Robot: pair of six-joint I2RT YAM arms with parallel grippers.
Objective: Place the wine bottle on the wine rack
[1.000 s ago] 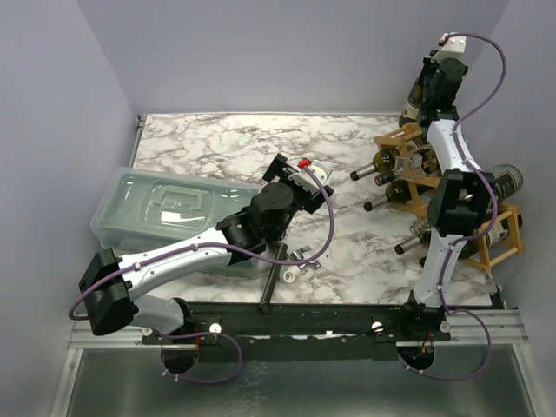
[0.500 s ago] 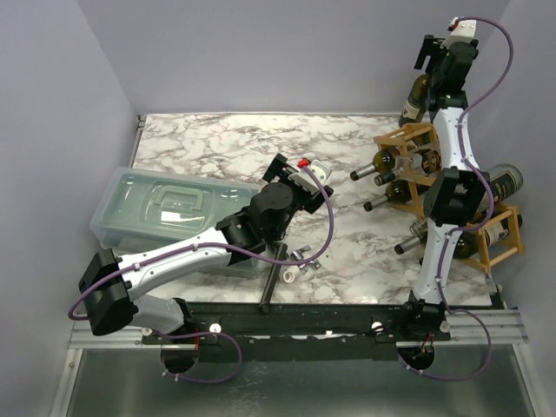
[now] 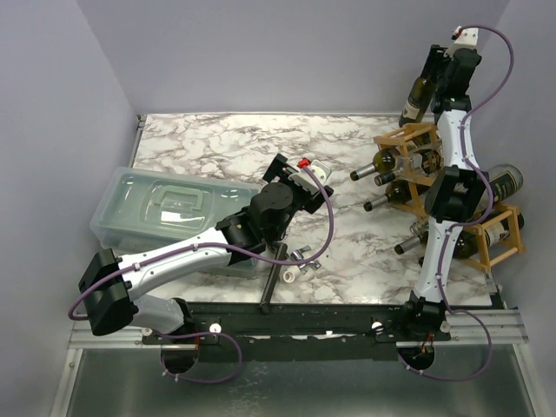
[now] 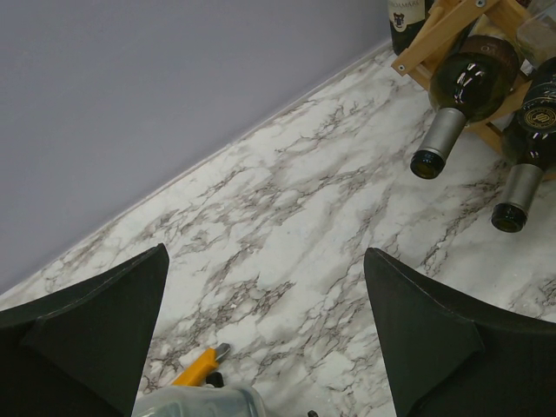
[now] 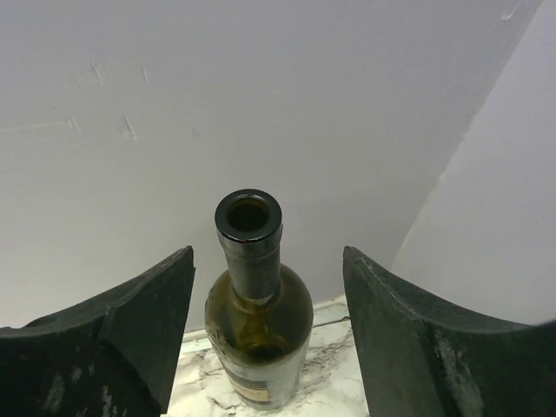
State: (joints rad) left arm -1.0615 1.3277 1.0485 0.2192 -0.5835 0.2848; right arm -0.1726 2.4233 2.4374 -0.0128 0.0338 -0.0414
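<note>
The right tool (image 5: 267, 259) hangs high over the far right corner with its two fingers spread wide and holding nothing. The neck of the bottle sits in the gap between them, clear of both. The left tool (image 4: 265, 261) is likewise released and empty, poised high above the middle of the marble table (image 3: 217, 148), beside the clear plastic bin (image 3: 174, 204) that sits closed on the left. Along the right side stands the wooden wine rack (image 3: 407, 135), and several bottles (image 3: 375, 165) already lie in its cells with their necks pointing toward the table's middle. The wine bottle (image 5: 258, 321) for this job stands upright on the table in the back corner, just behind the rack. It is uncorked, with its dark mouth facing straight up at the right wrist camera. By my reading, the task is at an early stage: the approach is lined up, but the grasp is not yet made. Closing on the neck, lifting, tipping the bottle flat and sliding it into a free cell all remain to be done.
</note>
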